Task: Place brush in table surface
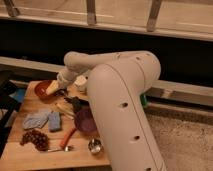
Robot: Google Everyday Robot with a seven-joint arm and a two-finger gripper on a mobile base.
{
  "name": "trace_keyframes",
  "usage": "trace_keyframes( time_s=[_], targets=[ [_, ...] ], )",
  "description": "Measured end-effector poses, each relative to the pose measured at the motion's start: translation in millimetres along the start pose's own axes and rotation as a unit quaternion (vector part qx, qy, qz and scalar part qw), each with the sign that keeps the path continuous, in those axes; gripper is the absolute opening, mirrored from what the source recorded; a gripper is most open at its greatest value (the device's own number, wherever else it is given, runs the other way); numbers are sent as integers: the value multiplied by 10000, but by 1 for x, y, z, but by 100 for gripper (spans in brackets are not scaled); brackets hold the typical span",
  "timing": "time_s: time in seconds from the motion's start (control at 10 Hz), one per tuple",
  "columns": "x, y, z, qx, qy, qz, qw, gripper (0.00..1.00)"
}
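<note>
our hand (64,93) hangs wide open over the counter (30,155), the brush (76,103) just beside it toward the purple bowl (86,121).

The white arm (125,100) fills the right of the camera view and bends back over the pale wooden tabletop (22,155). Its gripper (70,98) hangs above the back left of the boards, fingers spread, just behind a purple bowl (86,121). To its left stands an orange-red bowl (43,90), and a white cup (80,82) stands just beside the wrist. Nearer the front lie a blue-grey cloth (42,120), a dark bunch of grapes (34,138), an orange-handled utensil (68,137) and a small metal cup (95,146) — all apart from the gripper.
</note>
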Motion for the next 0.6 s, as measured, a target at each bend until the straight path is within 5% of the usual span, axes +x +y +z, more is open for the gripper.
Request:
trace_keyframes(
  time_s=[0.6],
  targets=[
    [18, -28, 45, 220, 520, 78, 9984, 80]
  ],
)
